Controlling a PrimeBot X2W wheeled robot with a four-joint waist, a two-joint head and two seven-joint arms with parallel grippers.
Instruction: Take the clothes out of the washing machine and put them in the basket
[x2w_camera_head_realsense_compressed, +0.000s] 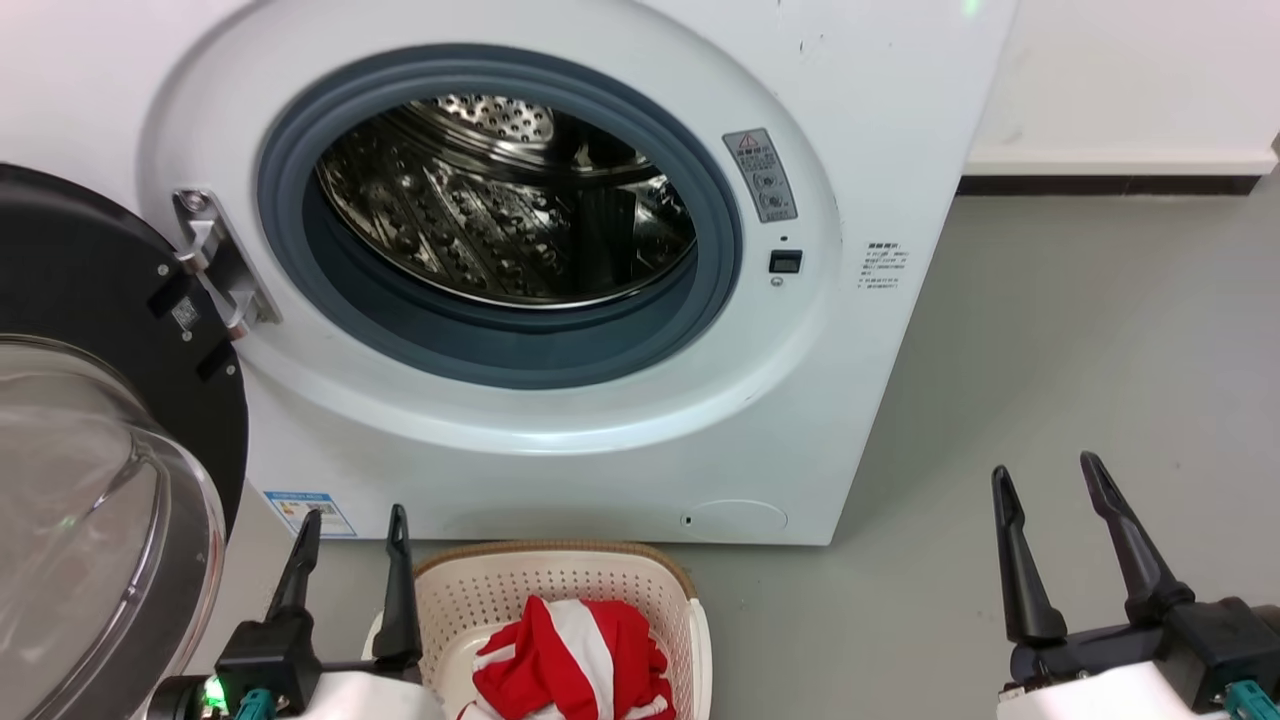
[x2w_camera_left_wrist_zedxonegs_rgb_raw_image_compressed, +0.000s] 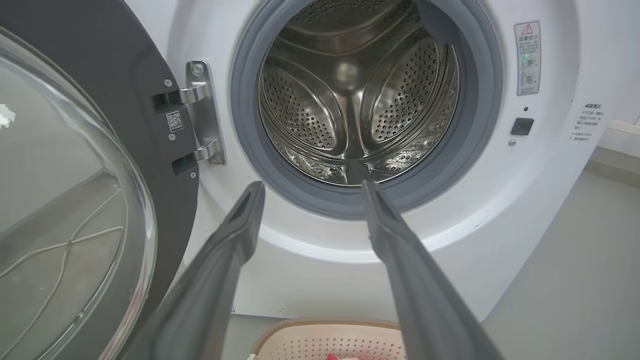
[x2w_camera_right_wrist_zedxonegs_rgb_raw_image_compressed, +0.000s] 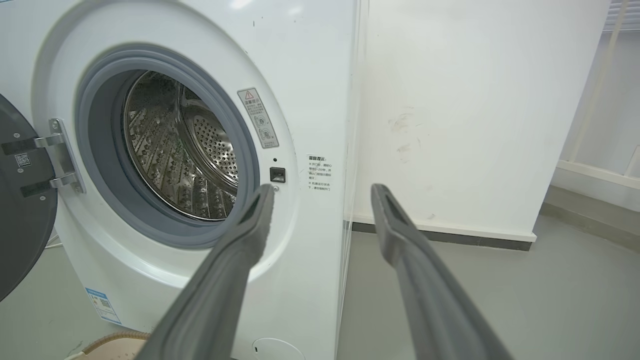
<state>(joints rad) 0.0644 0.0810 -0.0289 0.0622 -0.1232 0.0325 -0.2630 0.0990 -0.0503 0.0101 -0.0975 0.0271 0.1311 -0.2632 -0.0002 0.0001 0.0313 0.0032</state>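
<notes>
Red-and-white fabric clothes (x2w_camera_head_realsense_compressed: 575, 660) lie in the cream perforated plastic basket (x2w_camera_head_realsense_compressed: 560, 552), before the white front-loading washing machine (x2w_camera_head_realsense_compressed: 600, 440). Left gripper (x2w_camera_head_realsense_compressed: 355, 513), fingers wide, flanks the basket's left rim; right gripper (x2w_camera_head_realsense_compressed: 1045, 465), wide, over grey floor (x2w_camera_head_realsense_compressed: 1050, 330).

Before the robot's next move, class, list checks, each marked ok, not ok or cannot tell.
1. The washing machine drum is free of fabric: ok where visible.
2. The clothes lie inside the basket: ok.
3. The left gripper open, empty: ok.
4. The right gripper open, empty: ok.
5. The door swung clear of the porthole: ok.
6. Fabric over the basket's near rim: cannot tell, cropped.
</notes>
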